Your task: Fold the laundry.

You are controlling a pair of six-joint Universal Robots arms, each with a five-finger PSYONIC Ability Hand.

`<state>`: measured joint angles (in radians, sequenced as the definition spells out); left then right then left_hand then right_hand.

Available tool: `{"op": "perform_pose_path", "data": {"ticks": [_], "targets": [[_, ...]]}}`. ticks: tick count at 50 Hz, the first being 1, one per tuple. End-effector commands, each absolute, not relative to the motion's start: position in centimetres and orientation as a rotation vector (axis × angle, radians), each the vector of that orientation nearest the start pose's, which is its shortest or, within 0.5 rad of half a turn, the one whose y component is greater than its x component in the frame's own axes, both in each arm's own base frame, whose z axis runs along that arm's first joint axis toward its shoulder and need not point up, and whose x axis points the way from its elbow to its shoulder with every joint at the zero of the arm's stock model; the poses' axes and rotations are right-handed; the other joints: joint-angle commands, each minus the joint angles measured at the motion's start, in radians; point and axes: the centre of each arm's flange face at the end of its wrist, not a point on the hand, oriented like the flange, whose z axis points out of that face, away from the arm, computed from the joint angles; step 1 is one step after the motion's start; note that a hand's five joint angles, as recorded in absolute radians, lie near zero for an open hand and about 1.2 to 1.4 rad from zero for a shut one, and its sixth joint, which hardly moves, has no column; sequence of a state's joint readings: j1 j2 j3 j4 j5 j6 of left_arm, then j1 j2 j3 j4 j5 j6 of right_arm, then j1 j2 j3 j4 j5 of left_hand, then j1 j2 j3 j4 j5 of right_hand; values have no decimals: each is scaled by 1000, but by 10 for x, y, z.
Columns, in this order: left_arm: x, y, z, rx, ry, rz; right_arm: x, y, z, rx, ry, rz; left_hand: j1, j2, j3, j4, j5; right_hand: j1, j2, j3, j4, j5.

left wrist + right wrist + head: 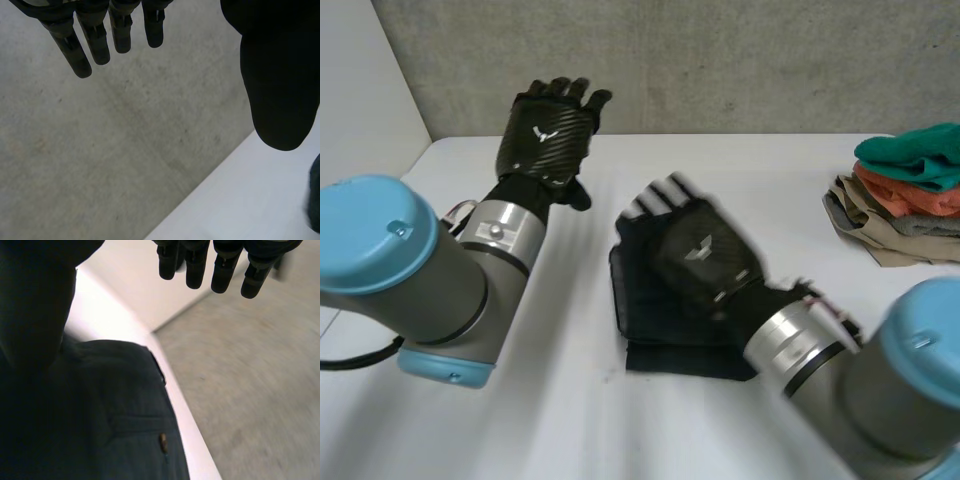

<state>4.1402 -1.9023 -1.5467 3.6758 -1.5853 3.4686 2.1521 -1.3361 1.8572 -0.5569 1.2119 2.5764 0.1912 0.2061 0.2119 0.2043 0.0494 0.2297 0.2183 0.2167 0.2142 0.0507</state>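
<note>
Right robot hand (695, 250): fingers are held straight and apart, nothing is gripped. The dark garment (645, 345) is laid folded on the desk (760, 170), directly under this hand's palm. Its cloth is seen past the hand on the thumb side and back by the wrist. Palm and cloth are not in contact. In the right wrist view a pocket seam and a small button (163, 442) are seen on the garment below the palm, and the fingertips (195, 275) are carried beyond the cloth's edge.

Left robot hand (548, 130): fingers are straight and spread, nothing is held. It is positioned near the desk's far edge, well apart from the garment.

A pile of clothes (905, 205), green on top, is stacked well apart on the right robot hand's outer side.
</note>
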Motion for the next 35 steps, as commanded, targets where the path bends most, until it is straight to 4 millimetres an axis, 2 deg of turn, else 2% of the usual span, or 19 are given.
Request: {"op": "perform_pose_path", "data": {"ticks": [1,4,5,9,12,18,22,25,30,34,35], "targets": [[-354,-242,246,1006,2059,-2558,273,-228,234,-815,1798,-1848,-16,-31,-37,-29,-49,-55,-44,-42,-40,-51],[-369,-230,234,1075,2217,-2471,261,-246,228,-762,1955,-1746,-13,-28,-34,-26,-46,-55,-44,-42,-40,-51],[-371,-229,230,1085,2254,-2445,261,-253,218,-773,2020,-1686,-13,-28,-34,-26,-46,-55,-44,-42,-40,-51],[-382,-220,210,1120,2424,-2299,267,-268,205,-822,2104,-1598,-13,-28,-34,-26,-46,-55,-44,-42,-40,-51],[-383,-219,205,1092,2449,-2254,270,-273,200,-847,2122,-1565,-10,-25,-31,-23,-43,-55,-44,-42,-40,-51],[-384,-215,171,1057,2476,-2100,278,-289,174,-877,2169,-1454,-4,-19,-25,-17,-37,-55,-44,-42,-40,-51],[-380,-213,144,1131,2500,-1942,278,-295,152,-935,2208,-1426,-1,-16,-22,-14,-34,-55,-44,-42,-40,-51],[-379,-209,131,1217,2475,-1844,277,-294,138,-1048,2226,-1423,2,-13,-19,-11,-31,-55,-44,-42,-40,-51],[-377,-211,128,1256,2435,-1815,270,-296,132,-1195,2275,-1477,5,-10,-16,-8,-28,-55,-44,-42,-40,-51],[-377,-217,142,1236,2413,-1864,265,-299,137,-1240,2315,-1560,11,-4,-10,-3,-22,-55,-44,-42,-40,-51],[-376,-222,154,1213,2401,-1902,264,-300,139,-1236,2311,-1583,31,16,10,18,-2,-55,-44,-42,-40,-51]]}}
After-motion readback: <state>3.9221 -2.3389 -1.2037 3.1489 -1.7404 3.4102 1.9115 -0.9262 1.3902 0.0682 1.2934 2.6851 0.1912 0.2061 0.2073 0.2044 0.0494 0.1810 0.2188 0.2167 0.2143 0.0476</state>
